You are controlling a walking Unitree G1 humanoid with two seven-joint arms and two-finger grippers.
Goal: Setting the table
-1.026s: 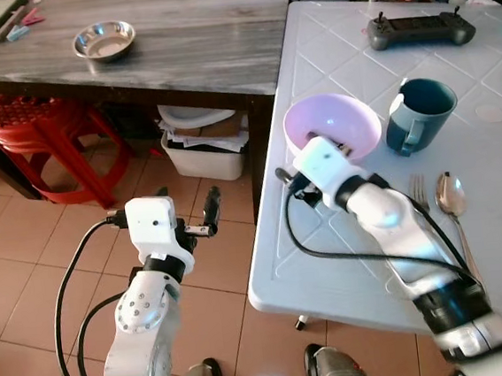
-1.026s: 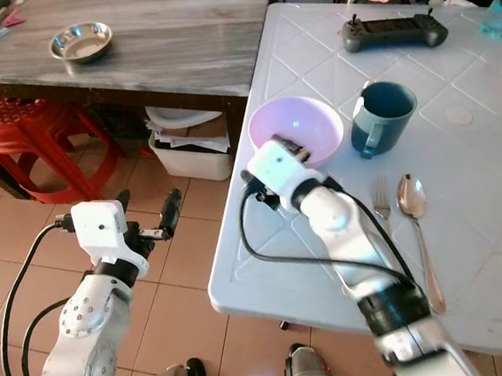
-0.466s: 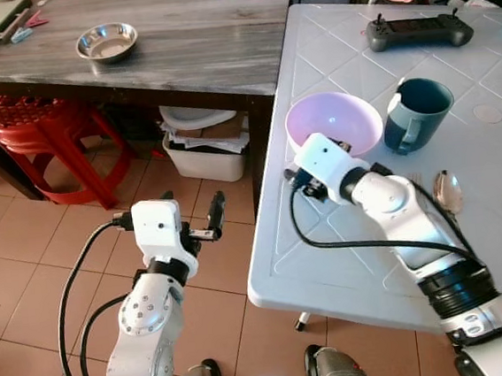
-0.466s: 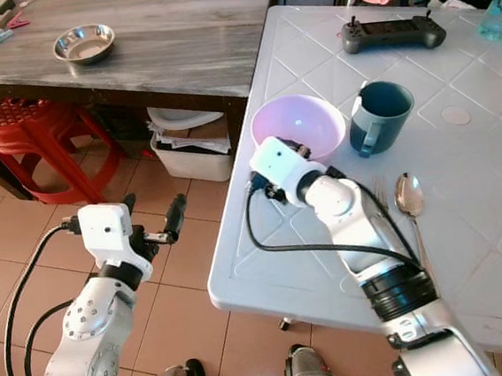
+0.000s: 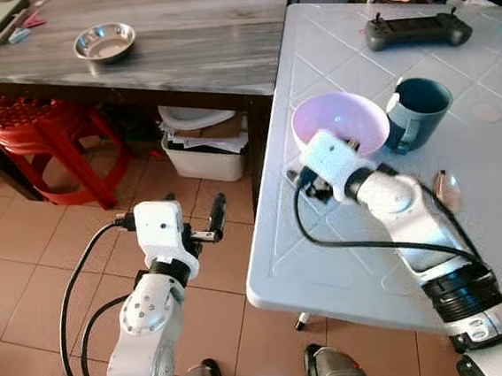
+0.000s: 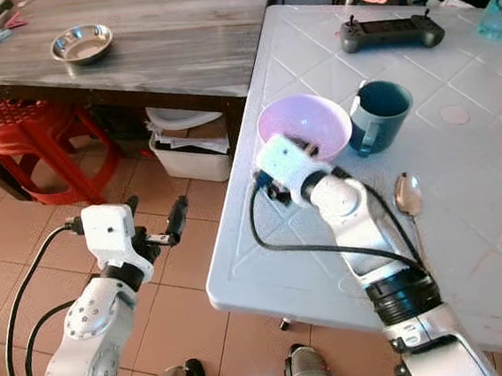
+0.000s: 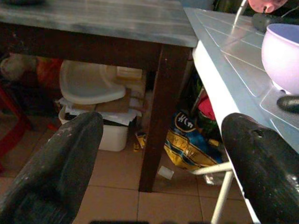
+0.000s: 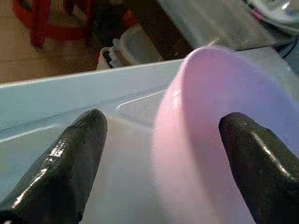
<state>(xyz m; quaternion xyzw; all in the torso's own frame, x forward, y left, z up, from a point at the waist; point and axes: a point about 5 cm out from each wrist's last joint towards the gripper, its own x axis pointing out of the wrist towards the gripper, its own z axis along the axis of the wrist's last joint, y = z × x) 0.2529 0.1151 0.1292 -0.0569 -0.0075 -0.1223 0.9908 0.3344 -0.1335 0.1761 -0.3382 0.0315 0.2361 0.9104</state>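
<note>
1. The right gripper (image 8: 159,154) is reaching over the near-left part of the white worktop (image 5: 347,259) to the pink bowl (image 5: 341,122), and its jaws are standing spread, one finger outside the bowl's near wall and the other inside the rim; they are straddling the wall rather than pinching it (the wrist view is showing a gap on both sides).
2. The bowl is sitting on the white worktop near its left edge, just beside the dark teal mug (image 5: 417,111) on its right, probably because the two are being gathered into one place setting.
3. A spoon (image 5: 447,189) is lying nearer than the mug, to the right of the arm, its handle running toward the near edge as cutlery would for a diner.
4. The left gripper (image 5: 196,220) is hanging off the worktop over the tiled floor (image 5: 27,263), jaws spread and holding nothing, idle while the right arm is working.
5. A black controller (image 5: 417,30) is lying at the far side, and a steel bowl (image 5: 104,40) is resting on the wooden worktop (image 5: 201,42) to the left, well apart from the setting.
</note>
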